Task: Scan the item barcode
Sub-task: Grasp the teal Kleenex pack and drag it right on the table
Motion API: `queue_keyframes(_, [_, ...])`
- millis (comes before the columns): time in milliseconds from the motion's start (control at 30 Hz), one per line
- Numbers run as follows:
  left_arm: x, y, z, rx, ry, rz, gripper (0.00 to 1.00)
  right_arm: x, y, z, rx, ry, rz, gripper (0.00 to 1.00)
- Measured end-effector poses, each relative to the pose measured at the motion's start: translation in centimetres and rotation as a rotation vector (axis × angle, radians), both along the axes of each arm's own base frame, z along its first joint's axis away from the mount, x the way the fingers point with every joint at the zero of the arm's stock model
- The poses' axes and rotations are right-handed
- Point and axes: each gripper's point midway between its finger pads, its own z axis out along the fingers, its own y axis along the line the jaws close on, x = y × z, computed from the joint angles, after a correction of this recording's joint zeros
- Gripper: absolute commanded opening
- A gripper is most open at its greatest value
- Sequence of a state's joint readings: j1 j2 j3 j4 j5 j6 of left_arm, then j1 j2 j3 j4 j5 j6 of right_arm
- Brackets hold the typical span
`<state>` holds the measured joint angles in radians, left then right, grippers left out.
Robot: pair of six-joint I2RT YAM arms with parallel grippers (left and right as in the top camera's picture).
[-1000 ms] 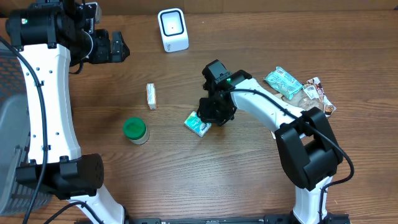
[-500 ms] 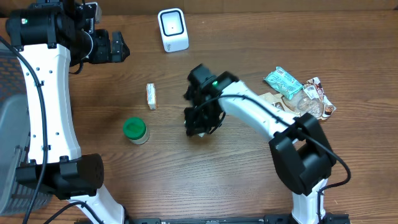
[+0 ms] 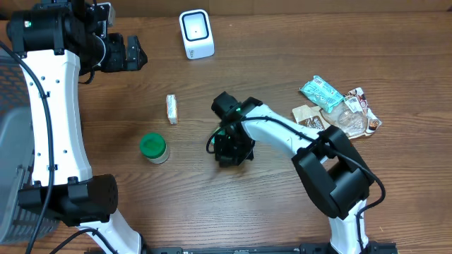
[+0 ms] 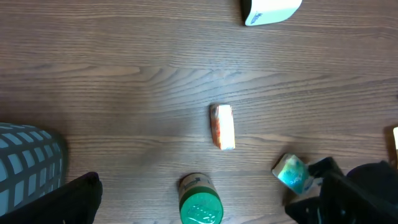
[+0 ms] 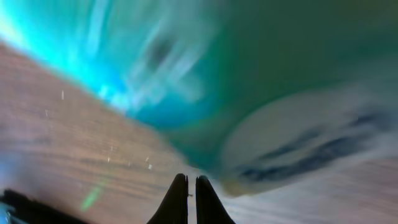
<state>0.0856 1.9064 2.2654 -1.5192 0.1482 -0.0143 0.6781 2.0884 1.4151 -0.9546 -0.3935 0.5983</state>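
The item, a teal packet (image 4: pixel 290 173), lies tilted just right of the table's middle and fills my right wrist view as a blur (image 5: pixel 205 68). My right gripper (image 3: pixel 227 149) covers it from overhead. Its fingertips (image 5: pixel 191 184) are pressed together at the packet's pale edge, so the right gripper is shut beside the packet. The white scanner (image 3: pixel 196 33) stands at the back centre, also in the left wrist view (image 4: pixel 270 9). My left gripper (image 3: pixel 133 53) hovers open at the back left, high above the table, one dark finger (image 4: pixel 71 199) showing.
A green-lidded jar (image 3: pixel 153 148) and a small white bar (image 3: pixel 171 109) sit left of the right gripper. Several snack packets (image 3: pixel 332 102) lie at the right. A grey basket (image 3: pixel 13 148) stands at the left edge.
My right gripper has swung left and slightly toward the front, over the teal packet; the packet is now hidden under it from overhead. The left arm has not moved.
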Motion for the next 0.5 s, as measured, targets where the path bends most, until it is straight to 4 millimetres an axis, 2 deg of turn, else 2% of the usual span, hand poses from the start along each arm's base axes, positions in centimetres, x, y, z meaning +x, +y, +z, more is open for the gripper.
queue_keyframes(100, [0.0, 0.0, 0.0, 0.000, 0.000, 0.000, 1.00, 1.1, -0.9, -0.1, -0.009, -0.008, -0.041, 0.04])
queue_keyframes(200, [0.0, 0.0, 0.0, 0.000, 0.000, 0.000, 1.00, 3.1, -2.0, -0.2, -0.011, -0.039, -0.096, 0.04])
queue_keyframes(367, [0.0, 0.0, 0.0, 0.000, 0.000, 0.000, 1.00, 7.7, -3.5, -0.1, 0.038, -0.138, -0.190, 0.04])
queue_keyframes(400, [0.0, 0.0, 0.0, 0.000, 0.000, 0.000, 0.99, 9.3, -3.7, 0.1, 0.065, -0.185, -0.206, 0.04])
queue_keyframes(500, [0.0, 0.0, 0.0, 0.000, 0.000, 0.000, 1.00, 11.8, -3.2, 0.7, 0.132, -0.274, -0.202, 0.04])
